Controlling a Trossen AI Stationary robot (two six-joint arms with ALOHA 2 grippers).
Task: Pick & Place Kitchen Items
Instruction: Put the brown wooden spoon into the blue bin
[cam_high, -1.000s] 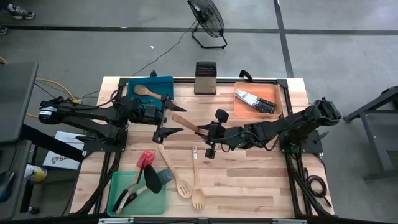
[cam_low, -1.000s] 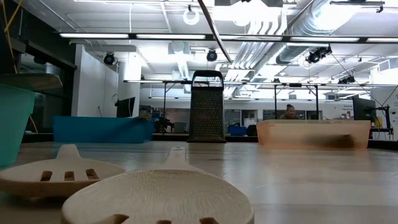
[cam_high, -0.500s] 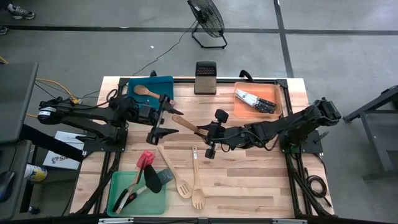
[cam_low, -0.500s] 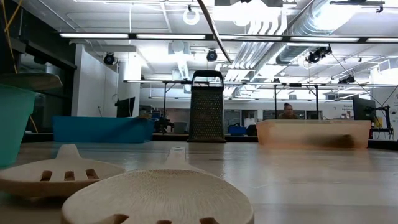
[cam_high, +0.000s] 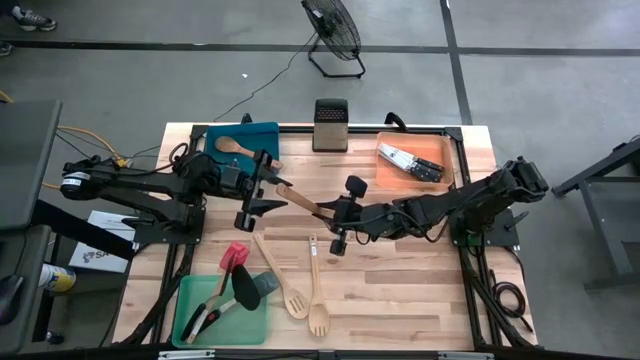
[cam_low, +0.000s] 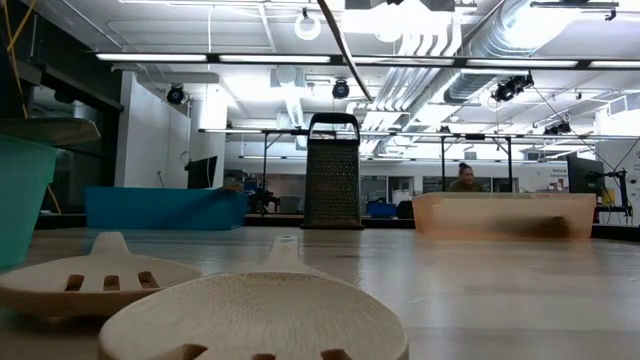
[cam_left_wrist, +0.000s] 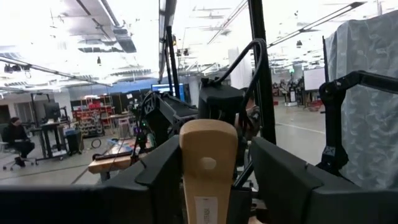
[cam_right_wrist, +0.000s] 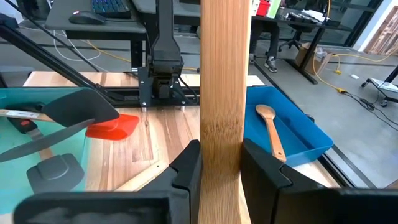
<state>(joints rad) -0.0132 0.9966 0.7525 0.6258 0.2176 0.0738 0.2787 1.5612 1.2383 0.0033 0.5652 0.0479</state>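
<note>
Your right pincer (cam_high: 322, 208) is clenched on a pale wooden spatula (cam_high: 300, 199), held above the middle of the slatted wooden desk (cam_high: 400, 280); in the right wrist view its flat, straight-grained handle runs up between the two dark fingers (cam_right_wrist: 189, 163). Your left pincer (cam_high: 262, 185) sits at the spatula's other end: in the left wrist view the rounded end with a small hole stands between its fingers (cam_left_wrist: 163, 168), which flank it closely, but you cannot tell whether they press on it yet. A small label shows on the wood there; its writing cannot be read. A wooden spoon (cam_high: 231, 146) lies in the blue tray (cam_high: 266, 133), and black-handled steel knives (cam_high: 410, 162) lie in the orange tray (cam_high: 385, 178). The green tray (cam_high: 195, 290) holds dark spatulas; a red spatula (cam_high: 233, 258) rests at its rim. A slotted wooden spatula (cam_high: 283, 281) and a wooden fork (cam_high: 316, 290) lie flat on the desk near the front. The perforated metal box grater (cam_high: 330, 124) stands upright at the far edge.
</note>
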